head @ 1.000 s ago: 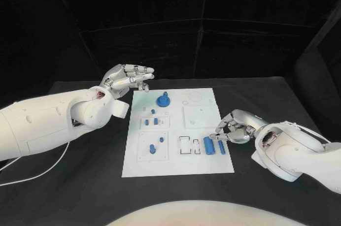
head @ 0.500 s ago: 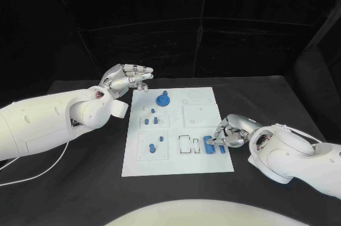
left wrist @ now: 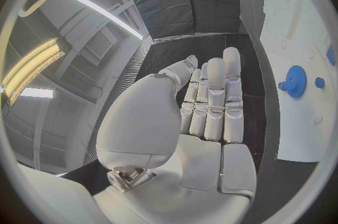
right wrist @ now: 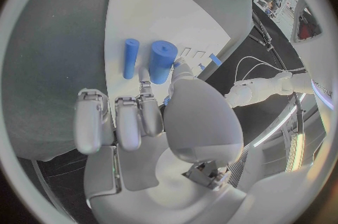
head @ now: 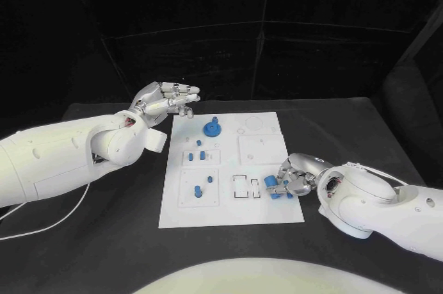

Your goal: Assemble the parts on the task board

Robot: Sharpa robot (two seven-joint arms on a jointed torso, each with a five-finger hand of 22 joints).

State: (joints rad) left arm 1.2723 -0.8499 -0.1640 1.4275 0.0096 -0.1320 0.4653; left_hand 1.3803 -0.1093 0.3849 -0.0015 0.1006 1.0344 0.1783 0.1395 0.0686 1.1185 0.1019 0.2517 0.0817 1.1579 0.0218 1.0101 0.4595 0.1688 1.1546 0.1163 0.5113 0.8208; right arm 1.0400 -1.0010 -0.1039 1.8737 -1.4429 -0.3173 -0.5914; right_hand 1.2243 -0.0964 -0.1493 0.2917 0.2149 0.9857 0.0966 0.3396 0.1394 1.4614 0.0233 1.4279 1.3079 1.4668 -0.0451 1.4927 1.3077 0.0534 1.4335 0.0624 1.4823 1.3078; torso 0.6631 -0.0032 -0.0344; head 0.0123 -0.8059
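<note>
Lying mid-table, the task board carries a blue gear near its far end; the left hand hovers off its far-left corner, fingers loosely curled, holding nothing; the right hand reaches the thick blue cylinder beside a thinner one, though whether it actually grips it I cannot tell.

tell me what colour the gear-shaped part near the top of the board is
Blue. The gear lies on the white task board, clearest in the head view.

- Silver right hand crowds the white task board's right edge, beside two blue cylinders.
- Flat-lying blue gear blocks the board's far middle.
- Near board strip lies bare.
</note>
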